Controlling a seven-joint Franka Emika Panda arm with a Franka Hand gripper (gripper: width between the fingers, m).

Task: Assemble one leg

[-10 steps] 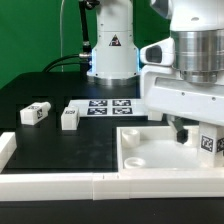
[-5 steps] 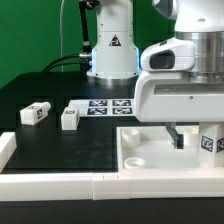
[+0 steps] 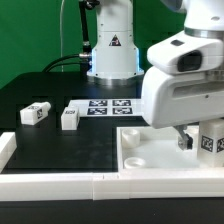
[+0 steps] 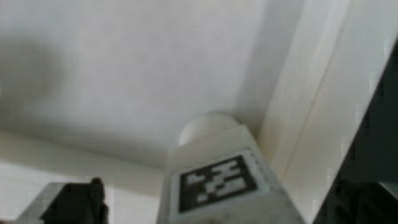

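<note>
The gripper [image 3: 183, 139] hangs low over the large white panel [image 3: 150, 152] at the exterior view's right, its dark fingers [image 3: 185, 141] just above the panel's surface. The bulky white wrist housing hides most of it, but the jaws are wide open.

The panel lies flat on the black table [image 3: 60, 145], with a round socket showing near its corner. A leg [image 3: 212, 139] stands upright on the panel just beside the gripper, its marker tag facing outward; the wrist view shows the same leg [image 4: 217, 172] close up. The marker board [image 3: 110, 106] lies further back. Two more legs [image 3: 69, 118] [image 3: 34, 113] rest on the table, well apart from the panel.
</note>
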